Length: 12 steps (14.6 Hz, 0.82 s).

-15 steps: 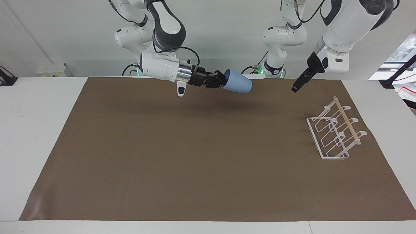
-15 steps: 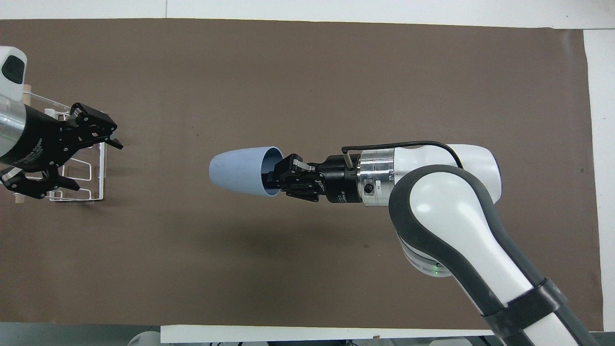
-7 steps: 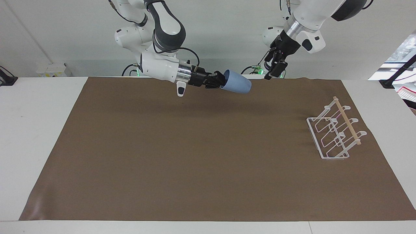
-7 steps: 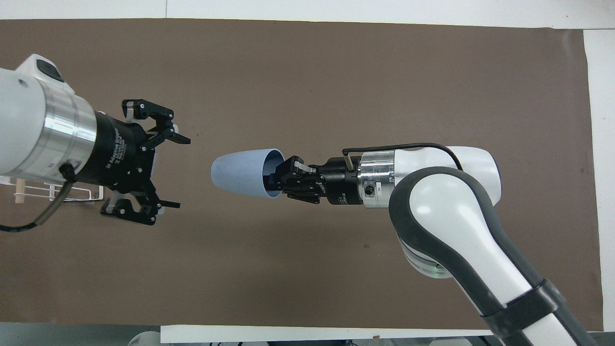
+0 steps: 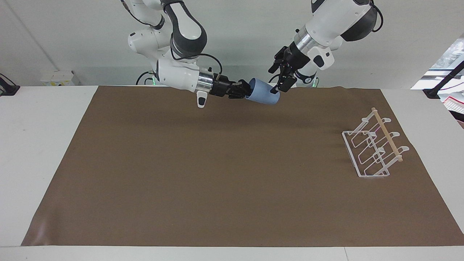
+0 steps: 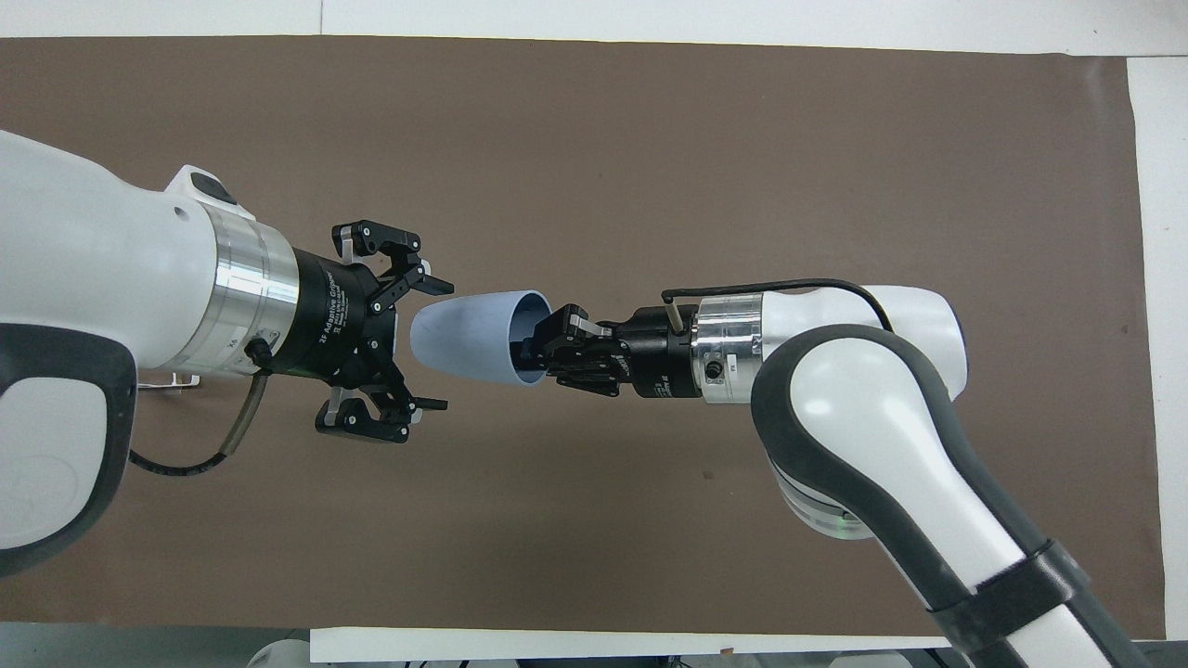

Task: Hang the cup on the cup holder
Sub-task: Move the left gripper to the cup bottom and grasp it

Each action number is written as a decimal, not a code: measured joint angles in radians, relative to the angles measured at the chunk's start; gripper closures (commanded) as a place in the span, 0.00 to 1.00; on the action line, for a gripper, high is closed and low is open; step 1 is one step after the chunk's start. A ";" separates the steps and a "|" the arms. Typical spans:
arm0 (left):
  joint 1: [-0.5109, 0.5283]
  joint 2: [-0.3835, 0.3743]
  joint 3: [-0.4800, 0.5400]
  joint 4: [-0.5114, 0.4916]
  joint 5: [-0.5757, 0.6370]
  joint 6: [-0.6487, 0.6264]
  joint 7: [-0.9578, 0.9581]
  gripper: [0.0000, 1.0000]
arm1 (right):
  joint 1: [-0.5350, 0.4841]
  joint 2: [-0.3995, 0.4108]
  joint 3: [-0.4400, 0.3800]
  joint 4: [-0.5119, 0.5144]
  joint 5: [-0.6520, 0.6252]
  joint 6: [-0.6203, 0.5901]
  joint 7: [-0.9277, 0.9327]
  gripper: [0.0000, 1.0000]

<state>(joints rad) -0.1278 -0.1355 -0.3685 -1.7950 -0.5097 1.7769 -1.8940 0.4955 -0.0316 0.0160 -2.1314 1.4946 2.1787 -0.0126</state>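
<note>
The light-blue cup [image 5: 264, 96] is held up in the air on its side over the brown mat near the robots' edge, and it also shows in the overhead view [image 6: 469, 334]. My right gripper [image 5: 246, 91] is shut on the cup's rim, one finger inside the mouth [image 6: 529, 345]. My left gripper [image 5: 276, 78] is open, and its fingers straddle the cup's closed end [image 6: 438, 344] without closing on it. The white wire cup holder [image 5: 375, 148] with its wooden rod stands on the mat toward the left arm's end. In the overhead view my left arm hides nearly all of it.
A brown mat [image 5: 217, 174] covers most of the white table [image 5: 43, 119]. The cup holder is the only thing standing on it.
My left gripper has swung from over the cup holder across to the cup's closed end, staying open. My right gripper has held the cup almost still.
</note>
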 measured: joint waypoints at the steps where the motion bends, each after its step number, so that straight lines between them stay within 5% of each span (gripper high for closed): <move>1: 0.000 -0.006 -0.004 -0.017 -0.002 0.029 0.000 0.00 | 0.000 -0.001 0.000 -0.004 0.000 0.000 0.000 1.00; 8: 0.000 -0.011 -0.052 -0.116 -0.004 0.172 -0.001 0.01 | 0.000 -0.007 0.000 -0.013 0.000 0.000 0.000 1.00; 10: -0.001 -0.011 -0.065 -0.130 -0.004 0.191 0.000 0.99 | 0.000 -0.010 0.000 -0.014 0.000 0.000 0.000 1.00; 12: -0.001 -0.011 -0.075 -0.132 -0.003 0.202 0.033 1.00 | 0.000 -0.012 0.000 -0.018 0.000 -0.002 0.000 1.00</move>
<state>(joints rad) -0.1290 -0.1465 -0.4433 -1.9266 -0.5127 1.9785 -1.8609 0.4959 -0.0438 0.0165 -2.1494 1.4945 2.1770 -0.0126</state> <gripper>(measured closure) 0.150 0.952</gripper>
